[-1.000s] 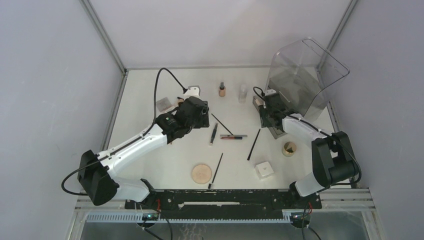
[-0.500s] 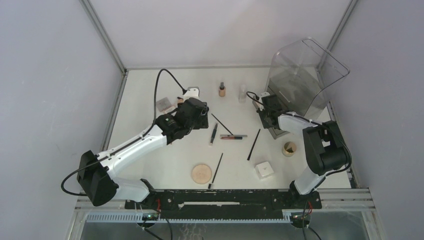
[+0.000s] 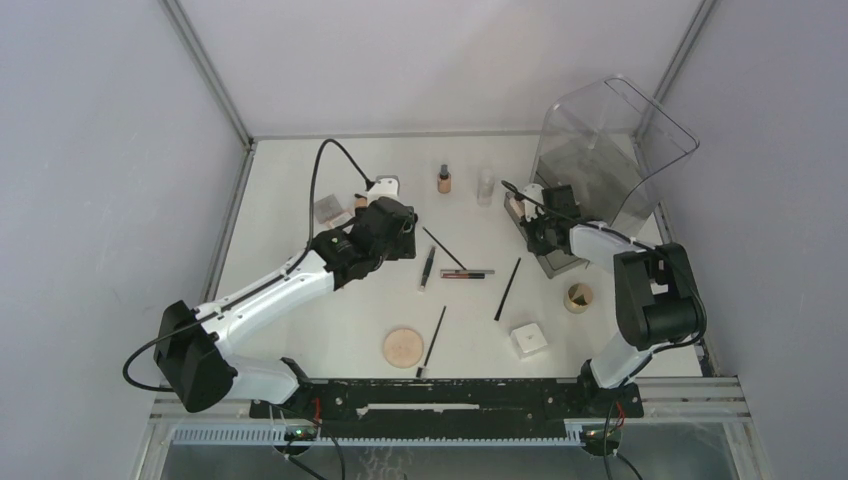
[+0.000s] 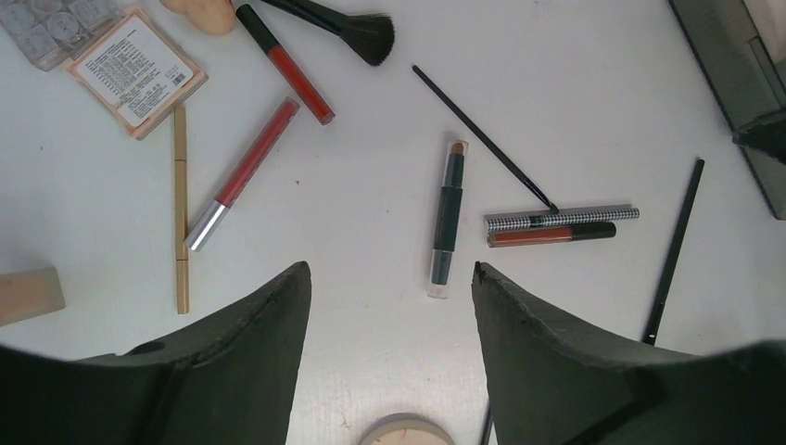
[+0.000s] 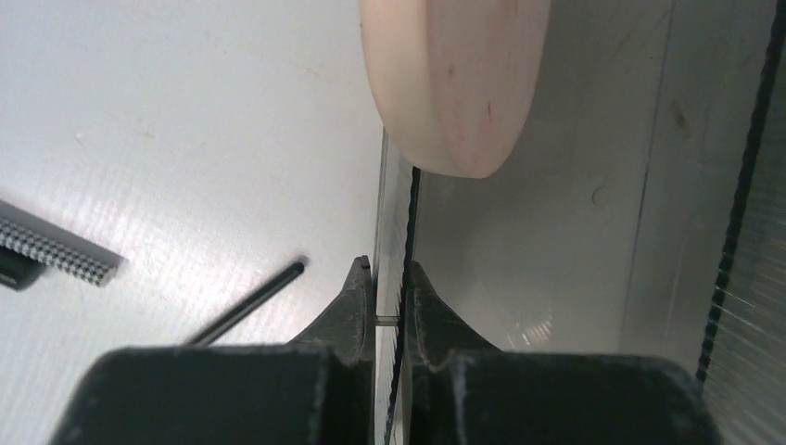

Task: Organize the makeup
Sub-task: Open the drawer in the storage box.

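The makeup lies scattered on the white table. The left wrist view shows red lip sticks (image 4: 246, 167), a dark stick (image 4: 449, 218), a thin black brush (image 4: 482, 139), a checked tube (image 4: 561, 216) and a square compact (image 4: 134, 67). My left gripper (image 4: 389, 269) hovers open above them with nothing between its fingers; from above it (image 3: 405, 235) hangs left of centre. My right gripper (image 5: 389, 278) is shut on a thin clear plastic wall (image 5: 394, 213), just under a pink puff (image 5: 454, 83). From above this gripper (image 3: 538, 235) sits at the near left foot of the big clear bin (image 3: 612, 150).
Near the front lie a round tan puff (image 3: 403, 346), a black brush (image 3: 432, 340), a white box (image 3: 528, 339) and a small round pot (image 3: 578, 296). A tan bottle (image 3: 444, 180) and a clear bottle (image 3: 486, 185) stand at the back. Grey walls enclose the table.
My right gripper has closed its jaws onto the clear plastic wall and its arm has swung slightly toward the bin. The left arm has barely moved.
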Controlling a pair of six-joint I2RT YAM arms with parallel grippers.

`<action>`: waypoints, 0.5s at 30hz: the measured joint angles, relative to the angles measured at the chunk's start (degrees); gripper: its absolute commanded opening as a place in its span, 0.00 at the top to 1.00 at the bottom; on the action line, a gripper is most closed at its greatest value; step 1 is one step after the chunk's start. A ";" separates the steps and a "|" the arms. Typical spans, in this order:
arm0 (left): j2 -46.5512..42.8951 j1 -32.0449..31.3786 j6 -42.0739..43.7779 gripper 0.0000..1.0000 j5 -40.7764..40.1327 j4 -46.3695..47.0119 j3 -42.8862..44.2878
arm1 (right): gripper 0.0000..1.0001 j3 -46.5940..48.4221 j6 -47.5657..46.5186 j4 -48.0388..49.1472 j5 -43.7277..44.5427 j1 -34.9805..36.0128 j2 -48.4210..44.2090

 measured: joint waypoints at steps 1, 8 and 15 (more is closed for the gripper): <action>0.00 -0.02 0.11 0.31 0.00 0.00 0.00 | 1.00 0.00 -1.01 -0.31 -0.81 -0.44 -0.17; 0.70 0.07 1.09 0.31 1.70 -0.07 0.02 | 1.00 0.52 -9.31 -5.05 -4.68 -1.57 -0.98; 3.98 0.11 2.16 0.31 3.02 -0.50 0.13 | 1.00 1.40 -11.08 -9.09 -6.29 -0.48 -1.01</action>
